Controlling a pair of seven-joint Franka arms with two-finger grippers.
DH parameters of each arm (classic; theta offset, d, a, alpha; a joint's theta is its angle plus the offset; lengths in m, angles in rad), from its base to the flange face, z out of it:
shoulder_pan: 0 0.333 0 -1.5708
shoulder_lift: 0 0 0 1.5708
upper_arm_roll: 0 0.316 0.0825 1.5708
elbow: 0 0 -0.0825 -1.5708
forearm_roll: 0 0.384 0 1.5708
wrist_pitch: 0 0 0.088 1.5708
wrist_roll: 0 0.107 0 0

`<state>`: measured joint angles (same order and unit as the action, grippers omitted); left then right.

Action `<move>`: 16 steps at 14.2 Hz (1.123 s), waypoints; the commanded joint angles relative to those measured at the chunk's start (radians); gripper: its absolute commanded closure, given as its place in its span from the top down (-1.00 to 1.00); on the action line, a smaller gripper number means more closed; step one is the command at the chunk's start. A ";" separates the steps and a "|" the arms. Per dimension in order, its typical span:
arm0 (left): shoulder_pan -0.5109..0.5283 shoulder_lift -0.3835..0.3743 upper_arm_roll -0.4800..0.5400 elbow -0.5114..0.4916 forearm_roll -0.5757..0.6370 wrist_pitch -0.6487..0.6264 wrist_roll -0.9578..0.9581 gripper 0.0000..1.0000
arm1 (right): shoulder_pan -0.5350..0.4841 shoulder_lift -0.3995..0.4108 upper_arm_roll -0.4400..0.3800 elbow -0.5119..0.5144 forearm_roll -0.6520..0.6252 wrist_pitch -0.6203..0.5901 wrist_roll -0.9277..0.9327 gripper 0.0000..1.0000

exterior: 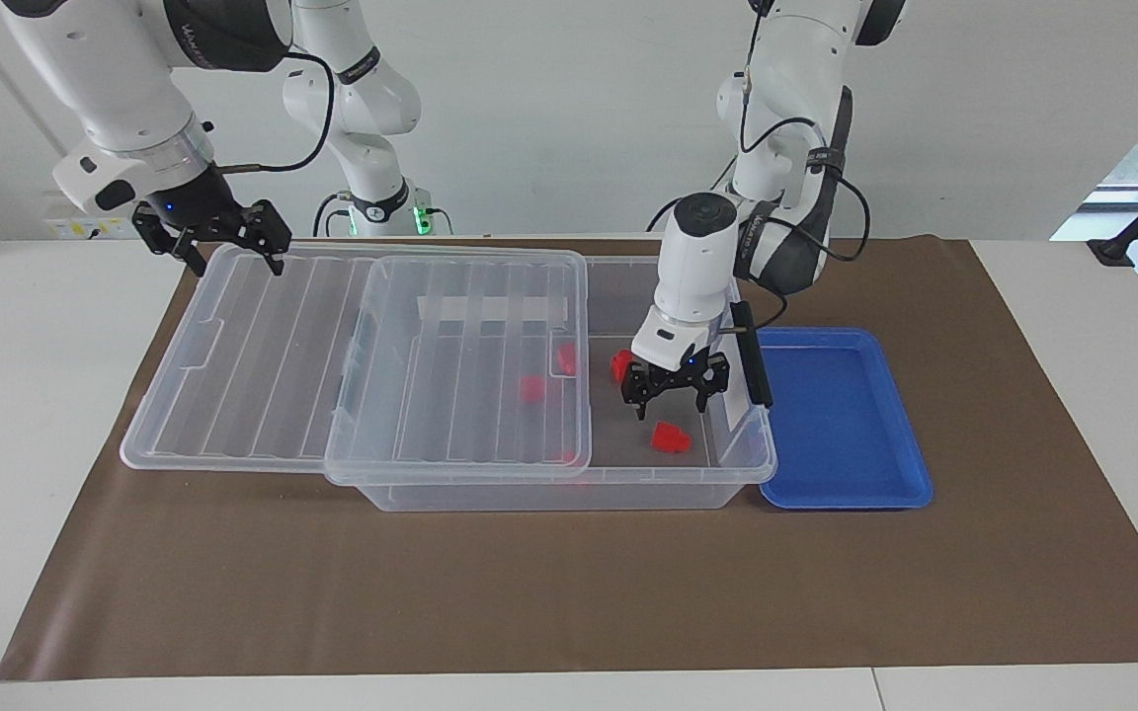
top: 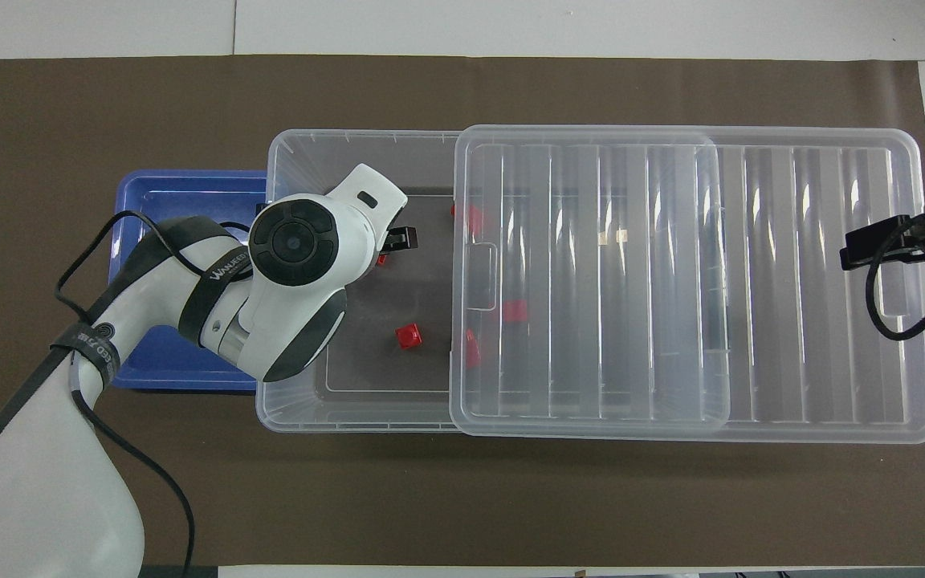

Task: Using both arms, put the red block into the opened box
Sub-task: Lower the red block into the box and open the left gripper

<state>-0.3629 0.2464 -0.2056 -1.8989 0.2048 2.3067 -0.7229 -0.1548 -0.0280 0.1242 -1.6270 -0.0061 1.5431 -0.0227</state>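
The clear box (exterior: pixel 569 491) (top: pixel 294 156) stands open at the left arm's end, its ribbed lid (exterior: pixel 263 346) (top: pixel 792 281) slid toward the right arm's end. A red block (exterior: pixel 669 437) lies on the box floor, showing as a sliver (top: pixel 382 258) beside the wrist in the overhead view. My left gripper (exterior: pixel 672 405) hangs open just above it, holding nothing; only one finger (top: pixel 401 238) shows from overhead. Another red block (exterior: pixel 620 365) (top: pixel 409 335) lies nearer the robots. My right gripper (exterior: pixel 236 259) (top: pixel 856 249) stays open over the lid's outer edge.
More red blocks (exterior: pixel 530 388) (top: pixel 515 311) lie in the box under the lid. A shallow blue tray (exterior: pixel 841 425) (top: pixel 181 201) sits against the box at the left arm's end. Brown paper (exterior: pixel 569 592) covers the table around them.
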 commanded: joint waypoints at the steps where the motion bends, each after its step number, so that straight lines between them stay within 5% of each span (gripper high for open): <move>1: -0.008 -0.071 0.000 -0.017 0.016 -0.070 -0.018 1.00 | -0.017 -0.013 0.005 -0.014 0.009 -0.009 -0.009 1.00; 2: -0.008 -0.093 0.000 -0.016 0.007 -0.102 -0.016 1.00 | -0.020 -0.013 0.005 -0.014 0.009 -0.008 -0.034 1.00; 3: -0.008 -0.116 -0.001 -0.015 -0.007 -0.133 -0.015 1.00 | -0.022 -0.012 0.000 -0.014 0.003 -0.006 -0.074 0.77; 4: -0.008 -0.142 -0.006 -0.015 -0.027 -0.159 -0.013 1.00 | -0.035 -0.012 -0.008 -0.014 0.000 -0.006 -0.106 0.30; 6: -0.008 -0.196 -0.006 -0.019 -0.048 -0.231 -0.007 1.00 | -0.112 -0.015 -0.008 -0.034 0.000 0.002 -0.189 -0.99; 11: 0.040 -0.285 0.003 -0.054 -0.079 -0.302 0.095 1.00 | -0.230 -0.088 -0.011 -0.221 -0.003 0.190 -0.367 -1.00; 16: 0.188 -0.326 0.006 -0.052 -0.199 -0.378 0.371 1.00 | -0.320 -0.043 -0.012 -0.254 -0.023 0.287 -0.433 -1.00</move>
<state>-0.2262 -0.0456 -0.1987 -1.9226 0.0379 1.9606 -0.4431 -0.4235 -0.0792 0.1032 -1.8461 -0.0199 1.7758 -0.3919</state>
